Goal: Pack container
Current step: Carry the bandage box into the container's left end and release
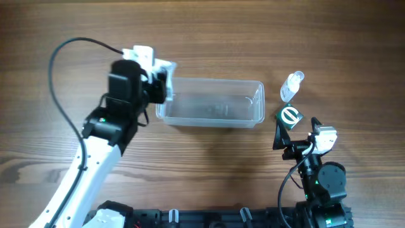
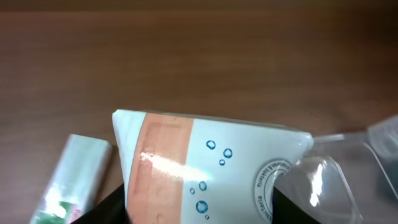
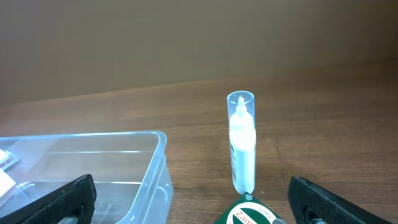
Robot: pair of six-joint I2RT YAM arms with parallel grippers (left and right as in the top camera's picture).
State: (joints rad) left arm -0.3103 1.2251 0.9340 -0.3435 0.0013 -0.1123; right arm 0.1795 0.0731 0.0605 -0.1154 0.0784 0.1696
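The container [image 1: 215,106] is a clear plastic tub at the table's middle; it also shows in the right wrist view [image 3: 81,162], and its corner shows in the left wrist view [image 2: 339,180]. My left gripper [image 1: 161,81] is at the tub's left end, shut on a white box with a peach band and blue droplets [image 2: 205,162]. My right gripper [image 1: 294,134] is open and empty, its jaws [image 3: 193,202] spread just in front of a green box [image 1: 290,116] that also shows in the right wrist view [image 3: 249,216]. A small clear-capped white bottle [image 1: 292,85] lies beyond the green box [image 3: 241,143].
A second white box with green print [image 2: 71,180] lies on the wood table to the left of the held box; in the overhead view it sits behind the left gripper [image 1: 140,54]. The left arm's black cable [image 1: 60,76] loops over the table's left side.
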